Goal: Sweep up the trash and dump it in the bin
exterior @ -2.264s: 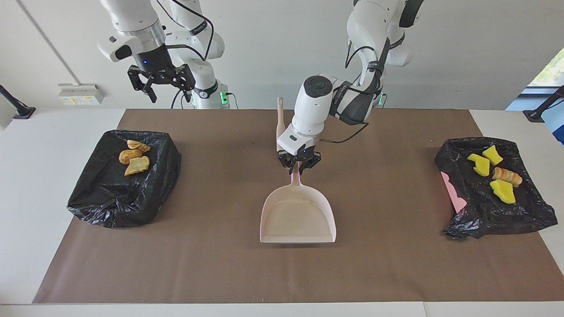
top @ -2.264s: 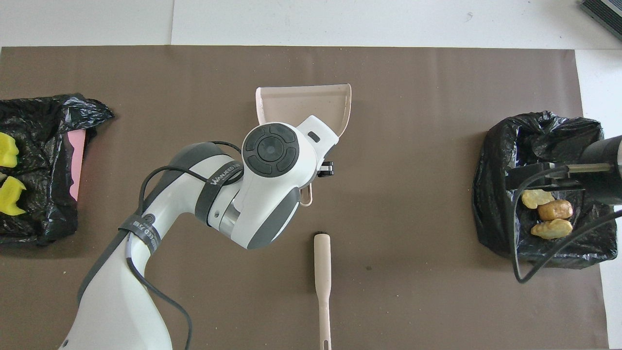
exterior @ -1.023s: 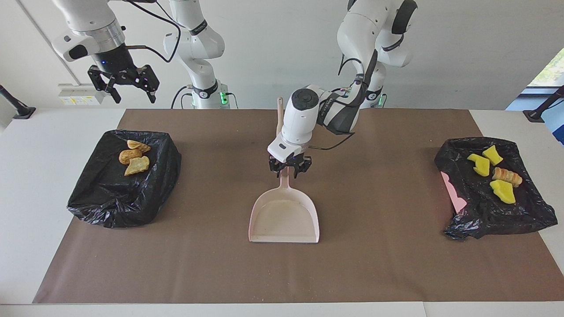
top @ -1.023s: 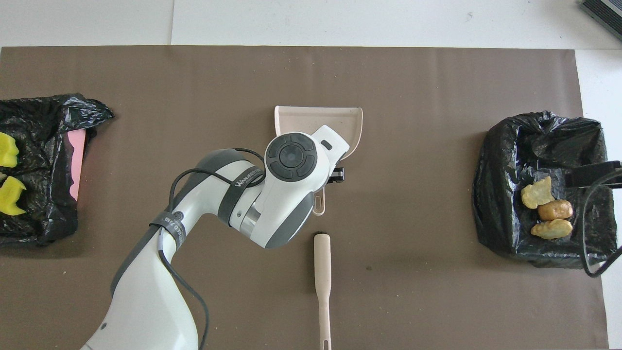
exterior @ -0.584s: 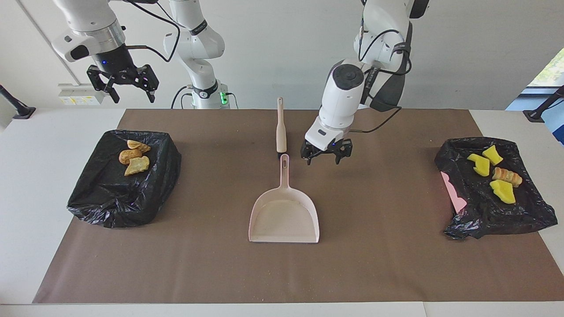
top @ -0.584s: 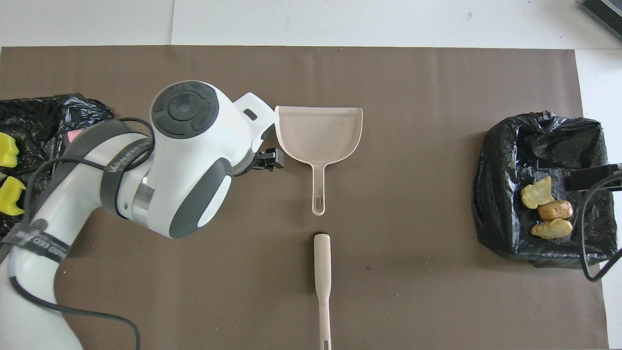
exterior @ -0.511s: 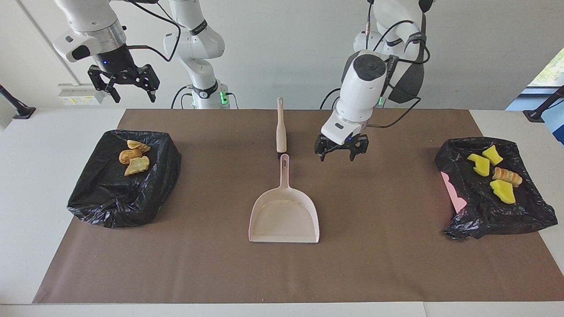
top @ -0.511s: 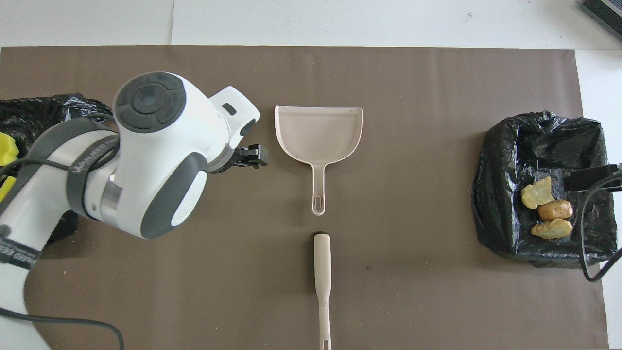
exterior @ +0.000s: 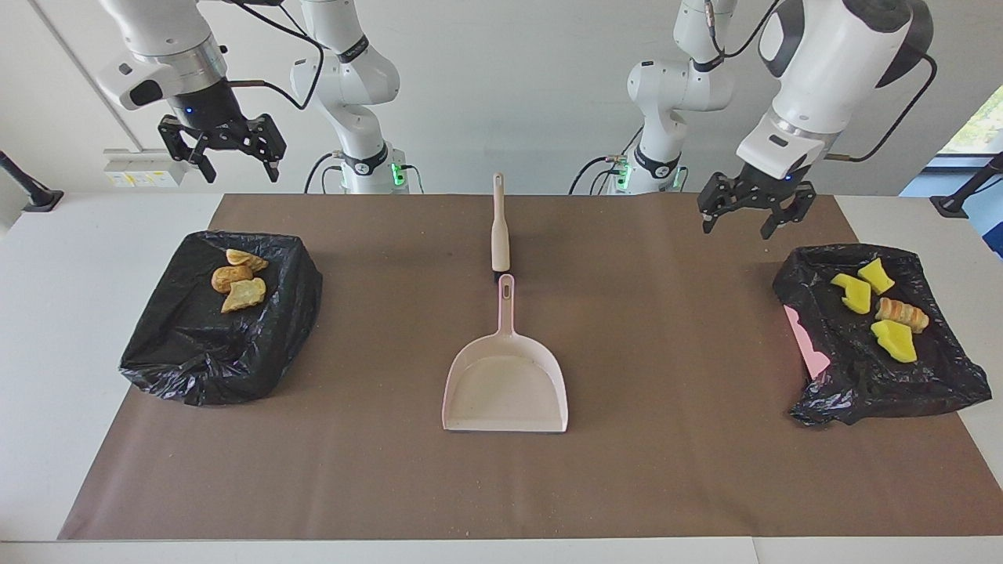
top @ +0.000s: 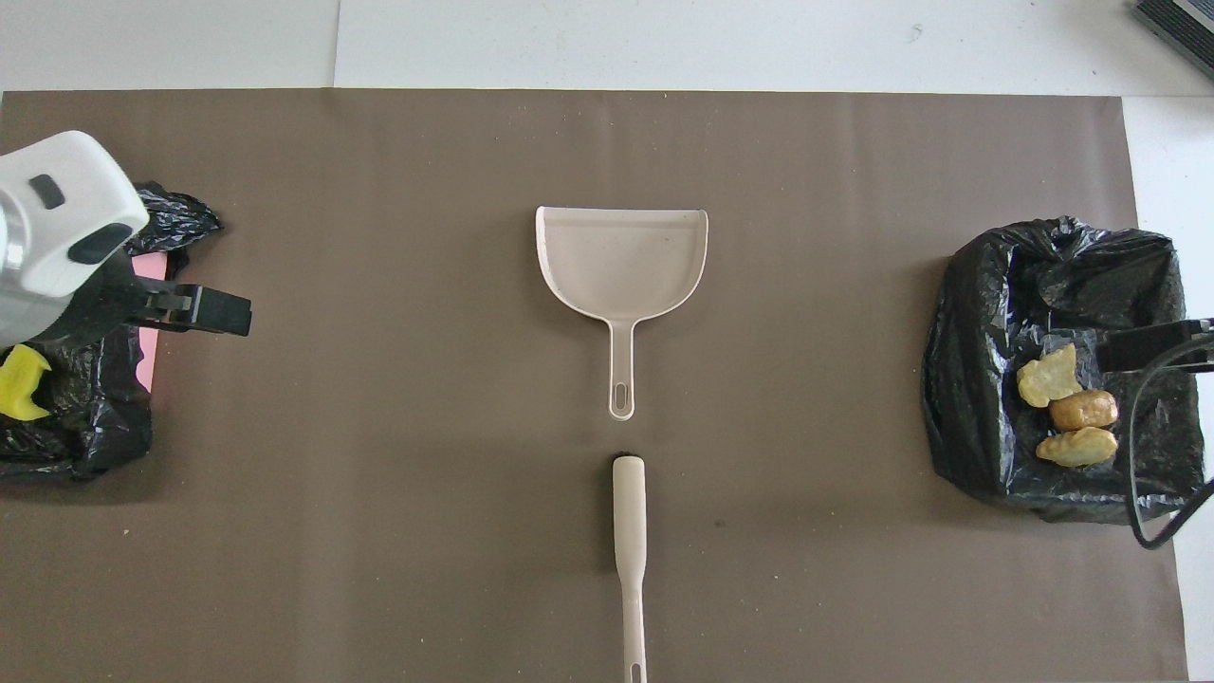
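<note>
Closest to the robots, along the middle of the brown mat (exterior: 674,376), lies the brush (exterior: 498,227), its handle pointing toward the robots. Just farther out, almost touching its bristle end, is the dustpan (exterior: 505,384), flat on the mat with its handle toward the brush and its pan holding nothing.

At the right arm's end sits a bin lined with a black bag (exterior: 223,321), and on it rest three tan-brown chunks (exterior: 239,280) bunched together. The right gripper (exterior: 222,149) hangs high above the table's edge near that bin, jaws apart and holding nothing.

At the left arm's end is a second black-bagged bin (exterior: 878,368) with a pink edge showing. On it lie yellow sponge pieces (exterior: 854,292) and an orange-and-white striped pastry piece (exterior: 902,314); from overhead most of these seem hidden under the arm. The left gripper (exterior: 747,205) hovers over the mat just beside this bin, jaws apart and holding nothing.
</note>
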Controlling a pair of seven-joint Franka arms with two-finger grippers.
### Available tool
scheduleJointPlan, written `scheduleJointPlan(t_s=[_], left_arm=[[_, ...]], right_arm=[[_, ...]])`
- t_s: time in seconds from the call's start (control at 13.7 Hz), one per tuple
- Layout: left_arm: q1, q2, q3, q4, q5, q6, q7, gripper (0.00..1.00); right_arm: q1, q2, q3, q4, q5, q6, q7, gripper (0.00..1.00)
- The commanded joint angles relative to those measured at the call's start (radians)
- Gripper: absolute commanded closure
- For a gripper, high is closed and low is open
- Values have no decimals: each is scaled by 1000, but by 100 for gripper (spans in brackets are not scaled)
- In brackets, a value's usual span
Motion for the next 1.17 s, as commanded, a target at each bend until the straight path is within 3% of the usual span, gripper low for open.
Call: scheduleJointPlan(t_s=[0.0,0.22,1.1], left_arm=[[76,-1,-11,115,12,-132,110,0],[93,0,-8,165,15,-216,185,0],[94,-4,9,169,17,-264,85,0]], right_arm=[[23,-4,0,10,4,-22,53,0],[37,-6,-8,9,3,-22,72,0],[33,-6,-5,7,4,-19,88,0]])
